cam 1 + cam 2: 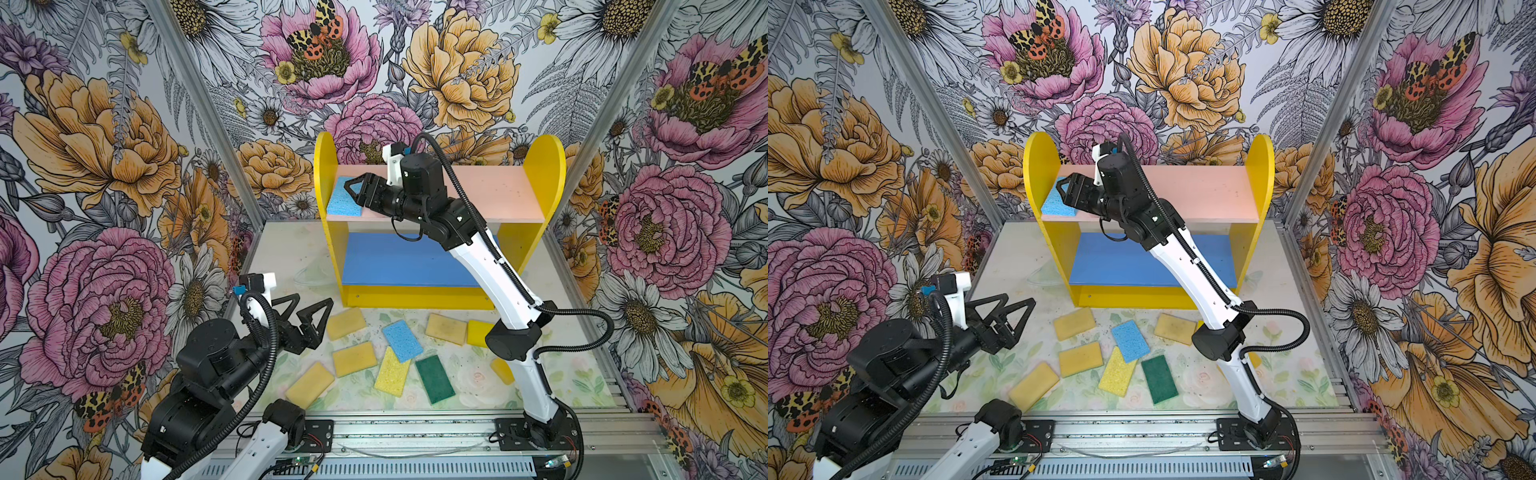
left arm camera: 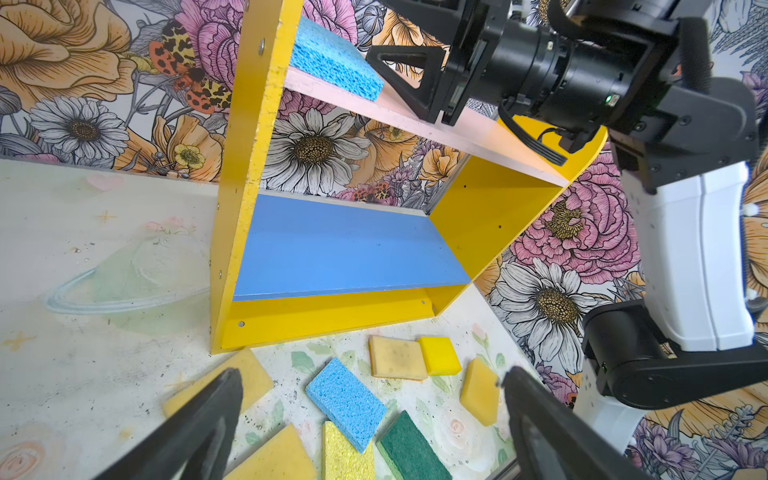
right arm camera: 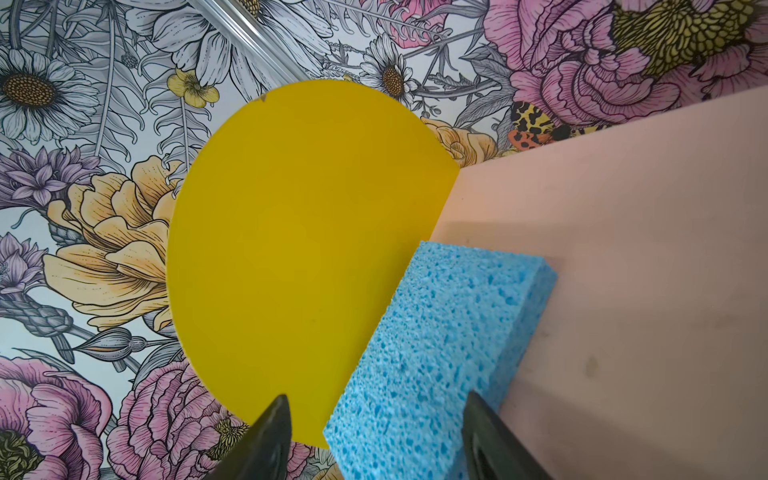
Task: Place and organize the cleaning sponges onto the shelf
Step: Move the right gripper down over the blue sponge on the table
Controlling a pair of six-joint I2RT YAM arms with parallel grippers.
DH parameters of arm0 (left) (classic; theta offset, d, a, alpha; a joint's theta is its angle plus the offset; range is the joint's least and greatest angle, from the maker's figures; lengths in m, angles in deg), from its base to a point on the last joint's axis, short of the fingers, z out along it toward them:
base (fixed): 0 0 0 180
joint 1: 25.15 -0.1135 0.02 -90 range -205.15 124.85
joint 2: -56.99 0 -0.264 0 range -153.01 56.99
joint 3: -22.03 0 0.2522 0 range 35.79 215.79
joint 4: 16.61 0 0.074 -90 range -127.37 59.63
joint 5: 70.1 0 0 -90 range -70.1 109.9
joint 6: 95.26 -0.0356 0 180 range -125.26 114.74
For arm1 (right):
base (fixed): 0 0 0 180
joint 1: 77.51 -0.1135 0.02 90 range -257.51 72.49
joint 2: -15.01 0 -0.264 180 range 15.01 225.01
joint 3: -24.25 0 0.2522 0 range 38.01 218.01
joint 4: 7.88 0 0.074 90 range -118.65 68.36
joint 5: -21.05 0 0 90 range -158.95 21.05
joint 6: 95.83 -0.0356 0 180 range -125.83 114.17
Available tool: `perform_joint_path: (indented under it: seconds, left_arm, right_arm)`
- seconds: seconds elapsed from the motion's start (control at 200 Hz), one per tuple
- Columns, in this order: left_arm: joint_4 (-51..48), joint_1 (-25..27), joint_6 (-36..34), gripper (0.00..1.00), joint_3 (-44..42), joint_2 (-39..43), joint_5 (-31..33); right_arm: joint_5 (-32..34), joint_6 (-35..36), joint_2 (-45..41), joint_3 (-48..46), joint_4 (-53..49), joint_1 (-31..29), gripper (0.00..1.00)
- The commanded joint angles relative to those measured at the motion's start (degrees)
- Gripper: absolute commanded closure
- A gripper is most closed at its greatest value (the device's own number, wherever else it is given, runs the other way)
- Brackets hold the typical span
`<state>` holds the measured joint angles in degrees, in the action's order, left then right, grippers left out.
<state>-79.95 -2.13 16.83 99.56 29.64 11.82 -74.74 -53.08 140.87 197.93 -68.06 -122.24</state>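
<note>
Fingers [image 3: 266,440] flank blue sponge [image 3: 436,353]; top views hide gap.

My booth's pretty wild: loud floral wallpaper [image 1: 104,166] on three sides of the tabletop [image 1: 282,249], itself pale with faded flowers. Aluminium posts [image 1: 203,104] at its back corners, rail [image 1: 415,428] along its front.

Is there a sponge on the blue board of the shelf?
No, the blue board is bare; the only shelved one, a light blue sponge, lies on the pink board.
</note>
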Motion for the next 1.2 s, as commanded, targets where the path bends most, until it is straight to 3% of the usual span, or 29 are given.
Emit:
perform_joint_path:
  seconds: [0.0,0.19,0.485,0.74,0.99,1.091,1.196]
  left_arm:
    - [-0.6,0.3,0.3,0.01,0.7,0.4,1.1]
    - [-0.5,0.4,3.4,0.01,-0.3,-1.7,-0.7]
    - [2.8,0.3,12.5,0.01,-5.4,-5.6,-4.9]
    - [7.2,0.9,22.6,0.01,-13.7,-6.1,-9.9]
    - [12.4,9.1,31.4,0.01,-23.0,-4.8,-5.2]
    - [19.2,11.7,35.6,0.01,-28.1,-6.3,-5.2]
    - [27.6,13.7,39.0,0.01,-33.2,-8.9,-5.5]
  right_arm:
    - [2.1,3.6,-2.5,-1.0,-2.4,-0.4,0.33]
    - [-1.1,9.2,-5.8,-2.8,-2.5,-2.0,0.32]
    - [-2.8,16.9,-17.9,-17.6,-2.4,-4.8,0.31]
    - [5.8,21.7,-39.6,-48.4,-1.7,-8.5,0.31]
    - [7.0,14.0,-64.0,-84.1,4.4,-8.8,0.32]
    - [7.0,10.0,-67.9,-94.1,4.6,-8.6,0.32]
    - [4.5,5.1,-65.8,-102.3,6.3,-8.3,0.32]
